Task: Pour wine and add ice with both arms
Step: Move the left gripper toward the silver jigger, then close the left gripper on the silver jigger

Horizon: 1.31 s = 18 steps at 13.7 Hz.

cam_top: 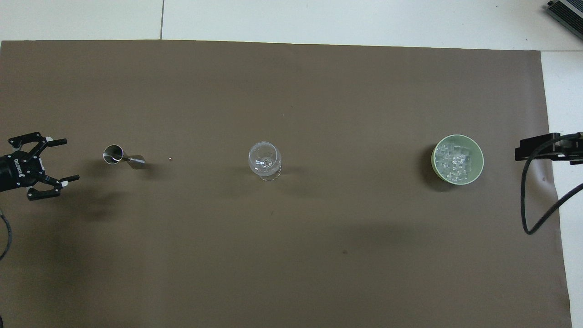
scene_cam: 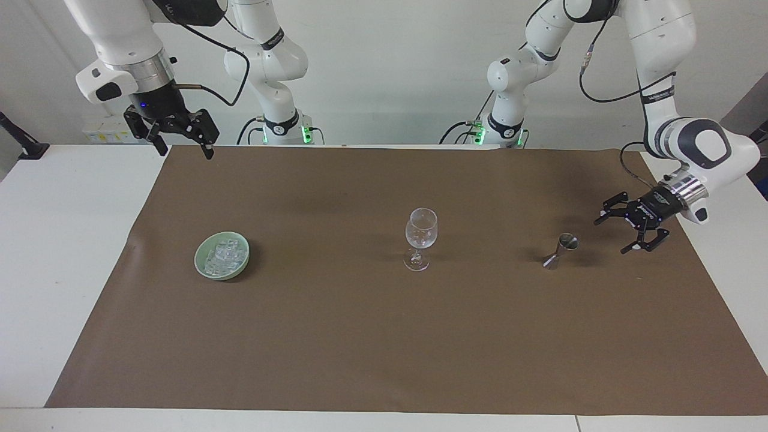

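An empty clear wine glass (scene_cam: 421, 237) (cam_top: 264, 159) stands mid-mat. A small steel jigger (scene_cam: 561, 250) (cam_top: 120, 156) stands toward the left arm's end. The ice (scene_cam: 223, 255) (cam_top: 452, 159) lies heaped in a green bowl (scene_cam: 201, 268) (cam_top: 479, 169) toward the right arm's end. My left gripper (scene_cam: 611, 236) (cam_top: 70, 159) is open and empty, low over the mat, beside the jigger and apart from it, fingers pointing toward it. My right gripper (scene_cam: 185, 151) is open and empty, raised over the mat's edge at the right arm's end.
A brown mat (scene_cam: 336, 336) (cam_top: 291, 255) covers most of the white table (scene_cam: 54, 240). A tiny bead (cam_top: 170, 159) lies on the mat between the jigger and the glass. A black cable (cam_top: 528, 205) hangs by the right gripper.
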Motion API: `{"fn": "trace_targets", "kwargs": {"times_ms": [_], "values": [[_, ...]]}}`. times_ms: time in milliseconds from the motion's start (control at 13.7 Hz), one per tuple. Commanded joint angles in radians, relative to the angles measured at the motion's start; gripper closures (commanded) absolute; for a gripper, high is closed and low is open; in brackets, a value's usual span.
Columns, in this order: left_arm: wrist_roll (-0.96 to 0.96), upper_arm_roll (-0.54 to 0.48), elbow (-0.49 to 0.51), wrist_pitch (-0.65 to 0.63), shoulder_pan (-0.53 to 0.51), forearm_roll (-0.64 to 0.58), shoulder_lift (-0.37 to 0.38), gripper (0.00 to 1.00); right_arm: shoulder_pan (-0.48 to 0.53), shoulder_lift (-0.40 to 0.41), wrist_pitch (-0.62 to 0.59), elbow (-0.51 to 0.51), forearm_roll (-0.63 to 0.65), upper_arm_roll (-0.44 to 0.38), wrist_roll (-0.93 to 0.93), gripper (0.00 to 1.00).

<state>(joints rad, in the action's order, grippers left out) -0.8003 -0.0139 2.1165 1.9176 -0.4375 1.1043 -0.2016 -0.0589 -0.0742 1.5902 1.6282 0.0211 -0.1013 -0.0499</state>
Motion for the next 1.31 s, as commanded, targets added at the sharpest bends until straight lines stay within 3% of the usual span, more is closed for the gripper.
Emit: {"fn": "trace_targets", "kwargs": {"times_ms": [0,510,946,1238], "values": [[0.087,0.008,0.175,0.084,0.028,0.126,0.099,0.0,0.002,0.004,-0.003,-0.005,-0.003,0.0,0.025,0.0],[0.18,0.009,0.324,0.205,0.094,0.379,0.122,0.0,0.002,0.004,-0.003,-0.005,-0.003,0.0,0.025,0.0],[0.194,0.009,0.362,0.307,0.22,0.707,0.114,0.0,0.002,0.004,-0.003,-0.005,-0.003,0.0,0.025,0.0],[0.216,0.009,0.376,0.316,0.224,0.798,0.117,0.0,0.002,0.004,-0.003,-0.005,-0.003,0.0,0.025,0.0]]}}
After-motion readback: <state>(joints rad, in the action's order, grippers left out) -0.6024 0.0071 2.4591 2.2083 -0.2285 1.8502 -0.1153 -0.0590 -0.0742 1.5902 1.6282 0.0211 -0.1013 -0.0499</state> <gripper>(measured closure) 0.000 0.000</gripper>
